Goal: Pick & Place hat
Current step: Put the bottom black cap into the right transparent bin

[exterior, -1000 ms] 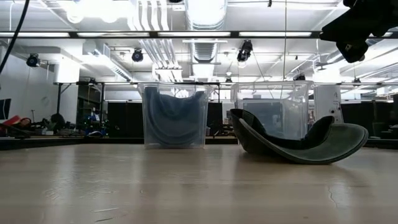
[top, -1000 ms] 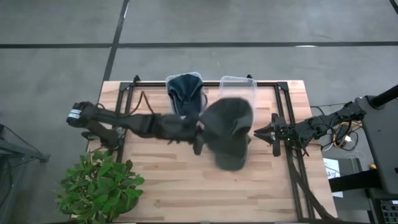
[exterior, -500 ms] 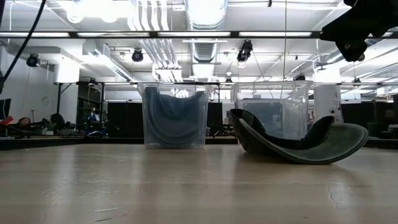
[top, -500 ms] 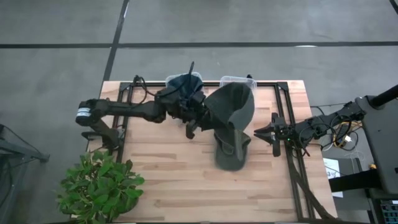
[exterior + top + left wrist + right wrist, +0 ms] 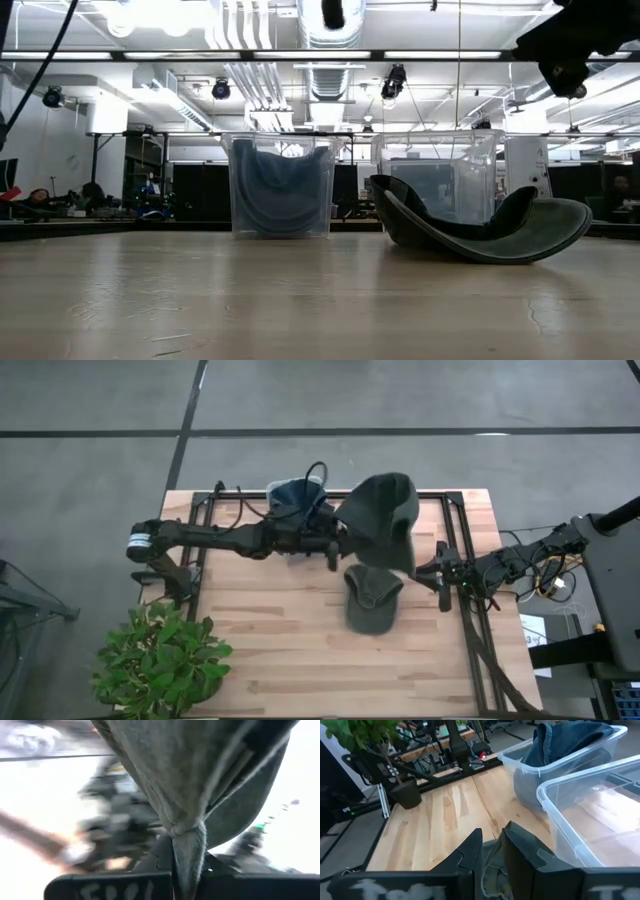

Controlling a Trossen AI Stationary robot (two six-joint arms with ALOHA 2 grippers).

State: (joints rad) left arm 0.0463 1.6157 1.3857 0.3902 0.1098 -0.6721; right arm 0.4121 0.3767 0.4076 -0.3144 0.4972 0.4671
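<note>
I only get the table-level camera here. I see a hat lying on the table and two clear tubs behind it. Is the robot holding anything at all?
Observer: Yes. The left end effector is shut on a second grey hat, lifted above what your picture shows.
Operator: Where is it hanging?
Observer: Seen from overhead, it covers most of the empty tub.
Operator: And the other arm?
Observer: The right end effector waits at the table's right side, next to the hat on the table.
</note>
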